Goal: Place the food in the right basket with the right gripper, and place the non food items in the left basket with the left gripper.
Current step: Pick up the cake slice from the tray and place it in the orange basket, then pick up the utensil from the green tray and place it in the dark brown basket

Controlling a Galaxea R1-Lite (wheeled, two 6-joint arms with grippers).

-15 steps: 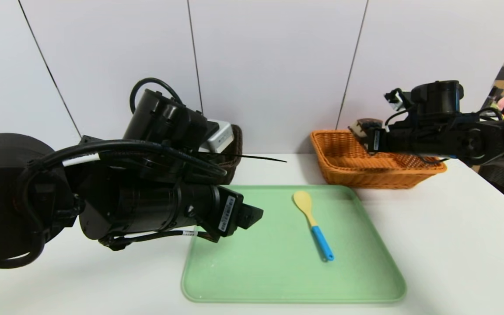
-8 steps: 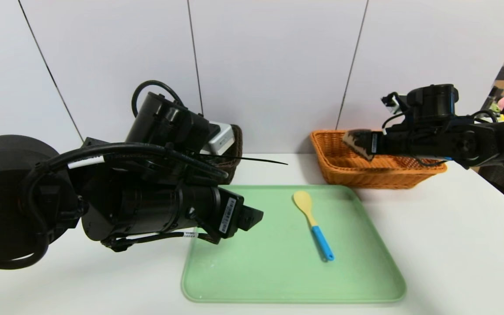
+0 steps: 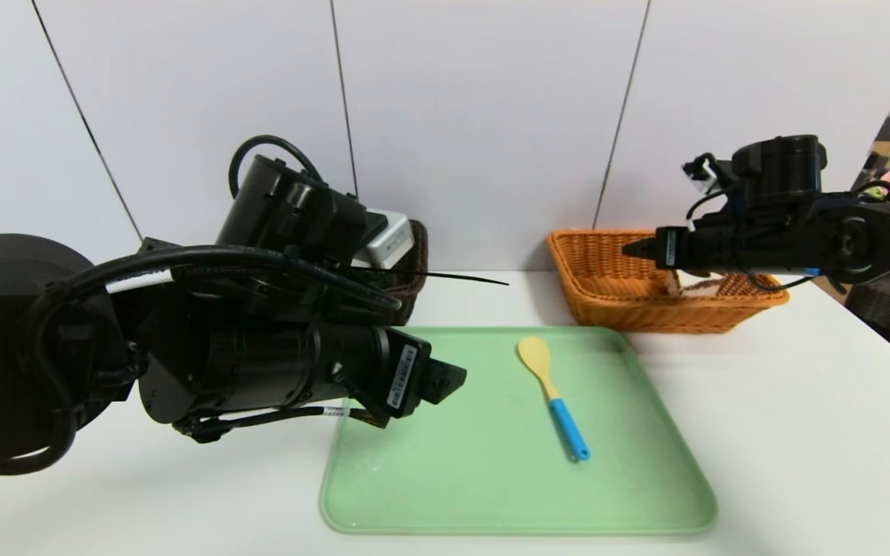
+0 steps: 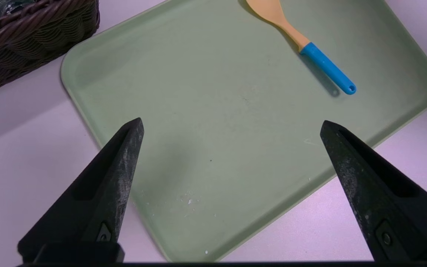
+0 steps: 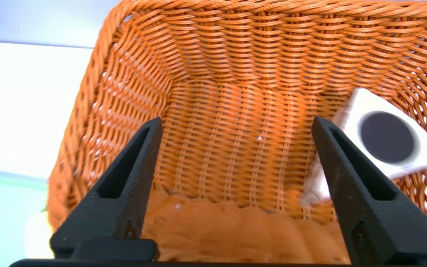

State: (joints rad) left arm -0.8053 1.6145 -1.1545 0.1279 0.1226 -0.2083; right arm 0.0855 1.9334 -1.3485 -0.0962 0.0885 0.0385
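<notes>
A: Spoon [image 3: 552, 398] lies on green tray [image 3: 646, 494]. Looks light, stiff, slick. Left gripper [image 4: 232, 129] wide apart, empty, above tray.

B: Pinch blue handle. Right gripper [image 5: 235, 128] spread, empty, over orange basket [image 5: 132, 74].

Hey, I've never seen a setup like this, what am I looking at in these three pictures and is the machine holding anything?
It is a robot with two black arms, each ending in a two-fingered claw. The wide picture comes from a camera on its head; the other two come from cameras on its wrists, looking out between the claw fingers. On the white table lies a green tray with a spoon on it. A dark basket stands at the back left, an orange basket at the back right. The left claw hangs open over the tray, empty. The right claw is open above the orange basket, where a white packet lies. Neither claw holds anything.
</notes>
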